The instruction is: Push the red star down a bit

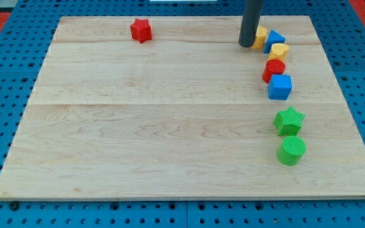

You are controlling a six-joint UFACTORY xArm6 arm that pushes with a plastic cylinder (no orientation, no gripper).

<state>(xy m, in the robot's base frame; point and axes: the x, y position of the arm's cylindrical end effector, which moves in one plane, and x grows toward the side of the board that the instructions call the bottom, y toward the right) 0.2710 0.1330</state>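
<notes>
- The red star (141, 30) lies near the top edge of the wooden board (170, 126), left of the middle, alone, with no other block close to it.
- My tip (246, 45) stands on the board well apart from the star, toward the view's right, at about the same height in the view or a little lower.
- I carry no pincer: my arm ends in a plain dark rod, so nothing can open, close or grip. The upper part of the rod is cut off by the top of the view.
- Just at the right of my tip is a yellow block (260, 36). The rod hides part of it, so I cannot tell its shape, nor if my tip touches it.
- Next to it is a blue triangle block (274, 40), and below it a second yellow block (279, 52); its shape is hard to make out.
- Going down the right side come a red cylinder (274, 69) and a blue cube (280, 87), these two touching or almost touching.
- Lower, apart from that group, are a green star (289, 120) and under it a green cylinder (291, 151).
- Around the board is a blue pegboard surface (5, 126).
</notes>
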